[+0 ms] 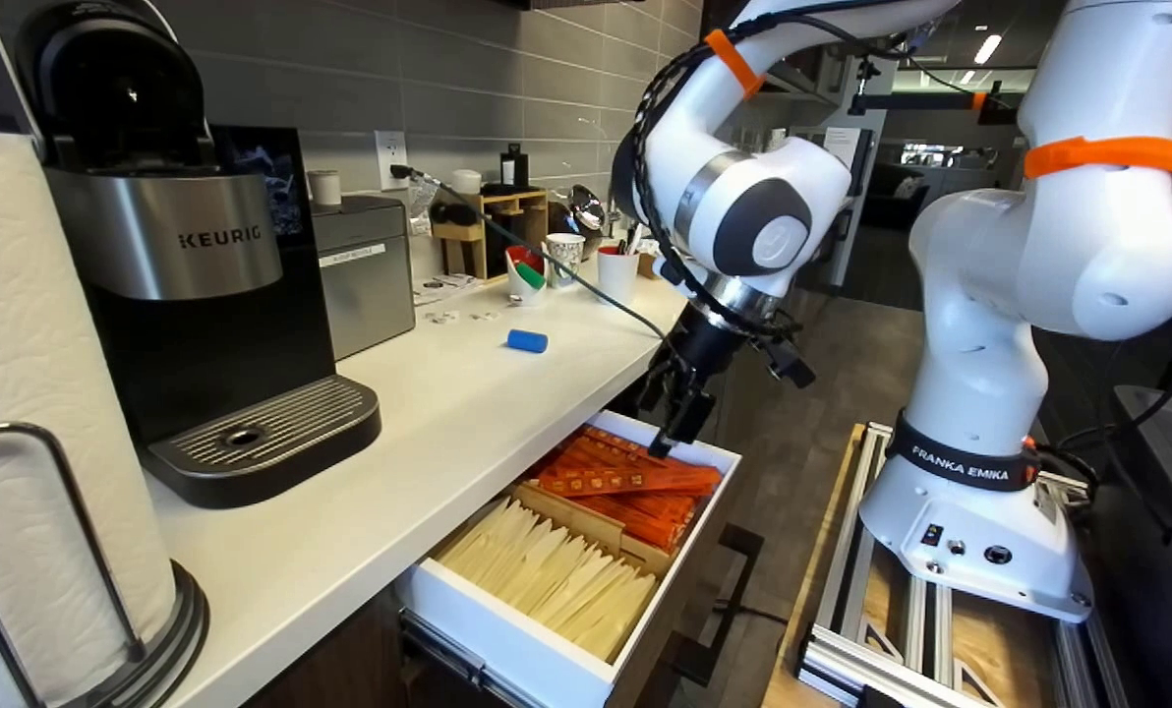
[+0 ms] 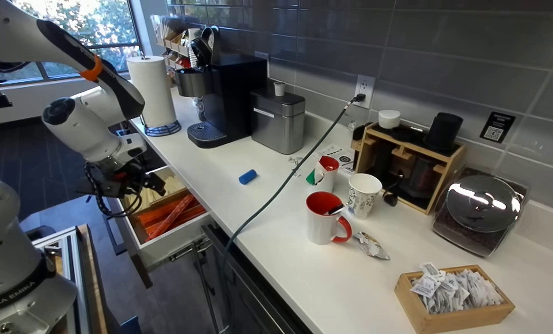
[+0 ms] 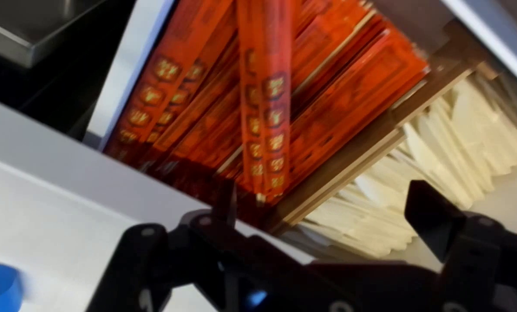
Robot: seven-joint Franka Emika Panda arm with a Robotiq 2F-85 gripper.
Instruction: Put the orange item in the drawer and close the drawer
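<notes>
The drawer is pulled out, its white walls showing in both exterior views [image 1: 522,608] [image 2: 174,242] and the wrist view [image 3: 122,78]. The orange item, a long narrow orange-red strip [image 1: 596,481], lies on top of the packed orange-red items inside the drawer. It shows slantwise in an exterior view [image 2: 170,217] and in the wrist view [image 3: 265,99], where it looks like two narrow strips side by side. My gripper [image 1: 673,418] is just above the drawer. In the wrist view my gripper [image 3: 323,195] has its fingers wide apart with nothing between them.
A wooden divider [image 3: 349,173] separates the orange items from pale beige ones [image 1: 547,580]. A blue piece [image 1: 527,341] lies on the white counter [image 2: 276,260]. A coffee machine [image 1: 252,433], mugs [image 2: 323,227] and a hanging cable [image 2: 276,197] are nearby. The drawer handle [image 1: 729,600] sticks out.
</notes>
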